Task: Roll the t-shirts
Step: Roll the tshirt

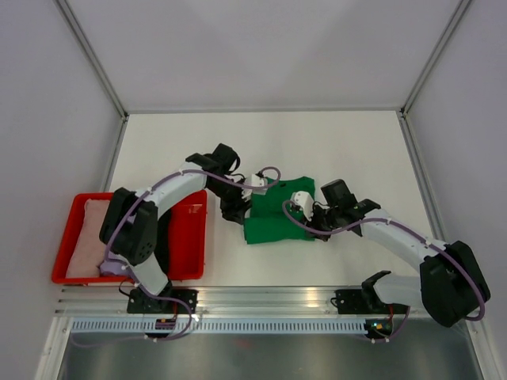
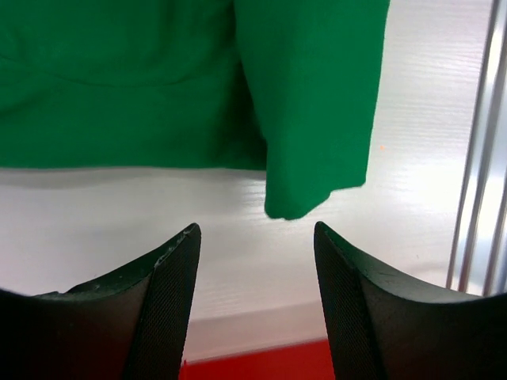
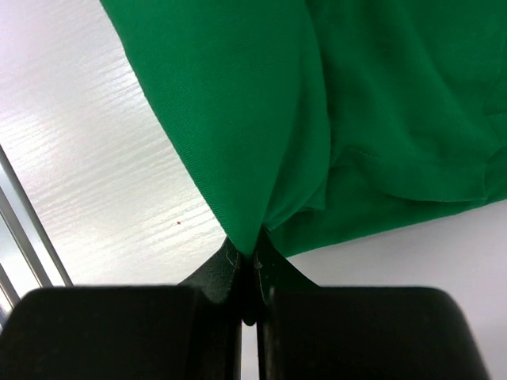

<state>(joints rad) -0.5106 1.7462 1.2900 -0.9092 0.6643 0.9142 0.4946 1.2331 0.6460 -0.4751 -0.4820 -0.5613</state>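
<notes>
Red tray (image 1: 190, 241), table (image 1: 356, 142) L side

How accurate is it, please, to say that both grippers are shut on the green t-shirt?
Not quite: only the right gripper is shut on the green t-shirt. The left wrist view shows the left gripper open, clear of the cloth.

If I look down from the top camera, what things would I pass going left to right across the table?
Red tray → left gripper, jaws open → green t-shirt → right gripper, jaws shut on its edge.
</notes>
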